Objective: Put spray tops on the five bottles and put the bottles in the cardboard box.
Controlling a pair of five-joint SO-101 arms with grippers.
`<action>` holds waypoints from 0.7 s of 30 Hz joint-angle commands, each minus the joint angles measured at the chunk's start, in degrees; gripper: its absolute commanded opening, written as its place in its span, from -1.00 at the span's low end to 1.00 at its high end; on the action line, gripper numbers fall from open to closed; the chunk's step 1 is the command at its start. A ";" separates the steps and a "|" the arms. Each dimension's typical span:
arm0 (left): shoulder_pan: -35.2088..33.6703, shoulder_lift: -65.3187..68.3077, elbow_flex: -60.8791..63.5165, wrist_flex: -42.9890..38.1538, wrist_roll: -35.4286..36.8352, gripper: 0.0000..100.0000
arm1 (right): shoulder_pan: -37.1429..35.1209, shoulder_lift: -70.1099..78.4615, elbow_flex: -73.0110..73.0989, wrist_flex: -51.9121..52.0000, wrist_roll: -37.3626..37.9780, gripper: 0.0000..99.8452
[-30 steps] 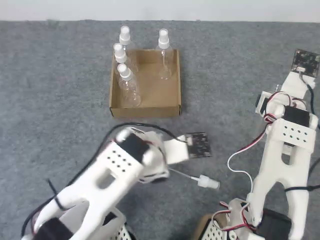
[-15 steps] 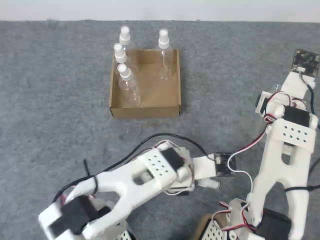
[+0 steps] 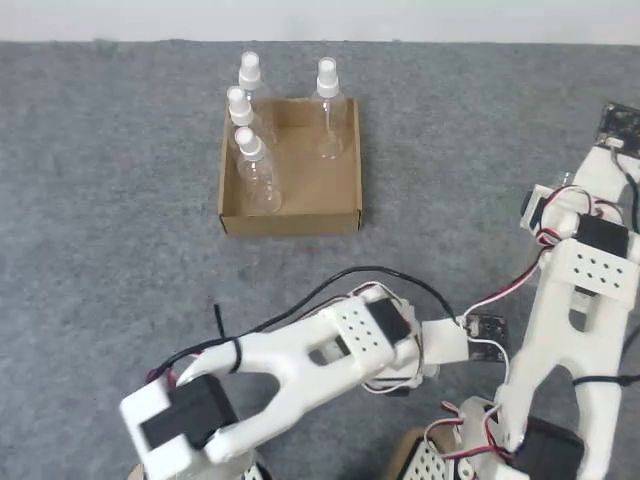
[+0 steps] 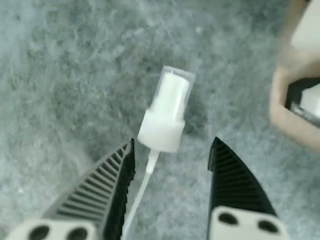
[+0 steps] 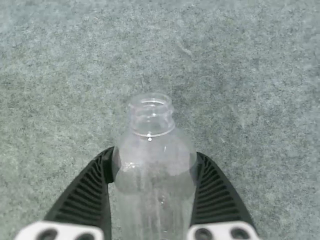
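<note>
Our left gripper (image 4: pixel 173 142) hangs spread wide above the carpet (image 4: pixel 60 60), with a spray top (image 4: pixel 165 117) lying between its jaws. Our right gripper (image 5: pixel 155 156) pinches an uncapped bottle (image 5: pixel 151 135) by its body. Farther off, four topped bottles (image 3: pixel 327 110) stand in the cardboard box (image 3: pixel 290 222).

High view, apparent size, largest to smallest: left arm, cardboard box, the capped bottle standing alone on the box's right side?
1. left arm, though it is likely nearer the camera, which inflates it.
2. cardboard box.
3. capped bottle, clearly the smallest.
</note>
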 commanded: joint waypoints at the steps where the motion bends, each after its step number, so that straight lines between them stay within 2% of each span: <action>1: 0.26 2.90 -6.64 -1.05 0.70 -0.55 | 0.84 -3.56 -2.37 -1.36 -0.35 -0.98; 9: 1.23 9.23 -13.76 3.16 -0.09 -0.56 | 0.84 -3.56 -2.37 -1.36 -0.35 -0.98; 12: 2.11 11.69 -16.13 4.92 -3.25 -0.58 | 0.84 -3.56 -2.46 -1.36 -0.35 -0.98; 16: 2.46 15.21 -20.18 8.62 -4.31 -0.75 | 0.84 -3.56 -2.46 -1.36 -0.35 -0.98; 21: 2.20 19.08 -26.15 17.05 -5.54 -0.91 | 0.84 -3.56 -2.37 -1.36 -0.35 -0.98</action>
